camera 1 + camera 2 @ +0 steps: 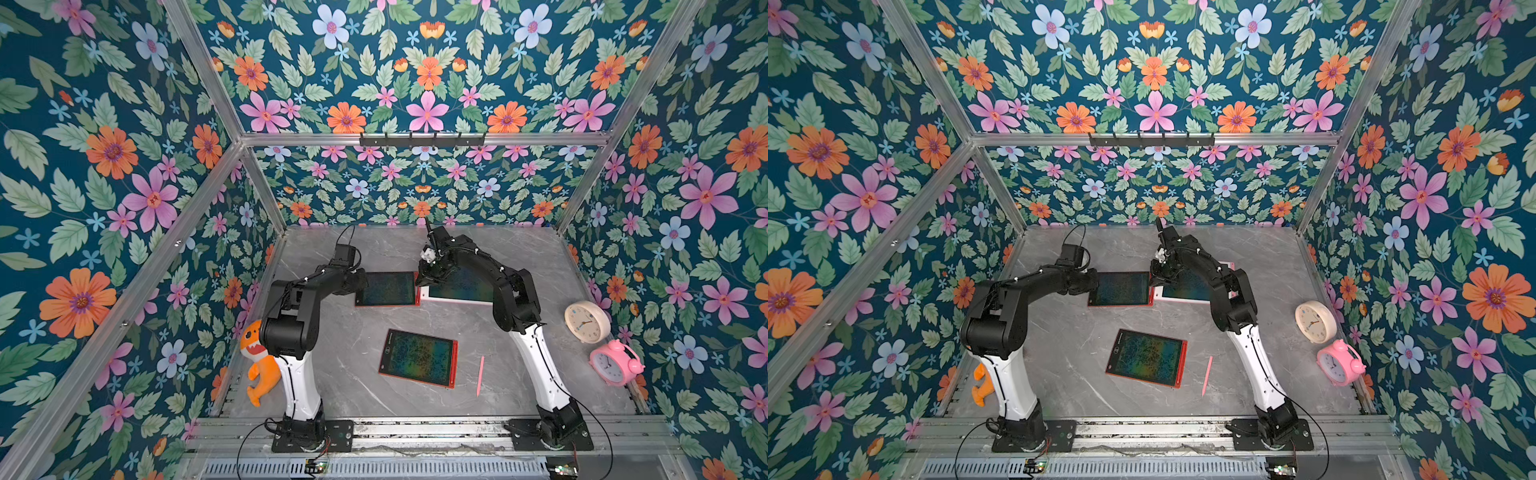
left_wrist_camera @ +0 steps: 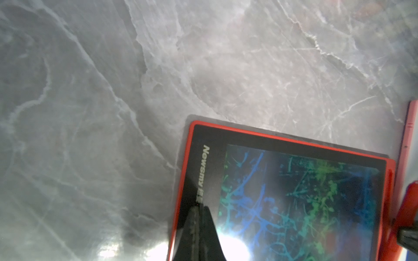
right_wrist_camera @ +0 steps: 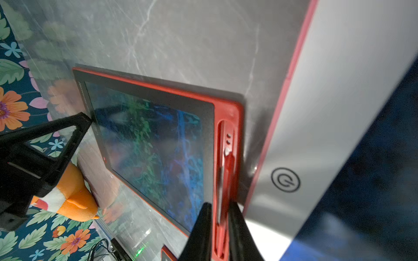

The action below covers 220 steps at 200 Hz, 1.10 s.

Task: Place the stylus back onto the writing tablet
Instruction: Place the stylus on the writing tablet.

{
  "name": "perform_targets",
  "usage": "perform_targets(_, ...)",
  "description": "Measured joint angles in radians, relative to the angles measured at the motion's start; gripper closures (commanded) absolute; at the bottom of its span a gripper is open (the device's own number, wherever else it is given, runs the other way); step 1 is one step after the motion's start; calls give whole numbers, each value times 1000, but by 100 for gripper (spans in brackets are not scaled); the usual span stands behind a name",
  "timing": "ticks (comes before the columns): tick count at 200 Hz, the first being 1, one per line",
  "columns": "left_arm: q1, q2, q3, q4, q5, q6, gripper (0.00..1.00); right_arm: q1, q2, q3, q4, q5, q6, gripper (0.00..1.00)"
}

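Red stylus (image 3: 225,176) slotted in tablet (image 3: 238,108) beside white tablet (image 3: 328,113); right gripper (image 3: 219,203) narrowly parted astride, left gripper (image 2: 200,207) closed.

a: tablets?
b: three: far red tablet (image 1: 386,289), near red tablet (image 1: 417,357), white tablet (image 3: 328,113).
a: styluses?
b: two: pink stylus (image 1: 480,375), red stylus (image 3: 229,168).
a: else?
b: two clocks: cream clock (image 1: 587,322), pink clock (image 1: 614,363). one plush (image 1: 259,365). two arms: left arm (image 1: 291,324), right arm (image 1: 515,303).

both top views high, looking down on whole table (image 1: 340,332), wrist views close, sharing red tablet (image 2: 294,198)
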Motion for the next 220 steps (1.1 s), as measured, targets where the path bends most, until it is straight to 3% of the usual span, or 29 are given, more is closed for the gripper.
perform_targets(104, 0, 0, 0, 0, 0, 0, 100, 0, 5, 59, -24, -1, -33, 71)
perform_targets(149, 0, 0, 0, -1, 1, 0, 100, 0, 8, 59, -30, 0, -33, 82)
perform_targets(220, 0, 2, 2, -3, 4, 0, 100, 0, 23, 64, -50, 9, -32, 82)
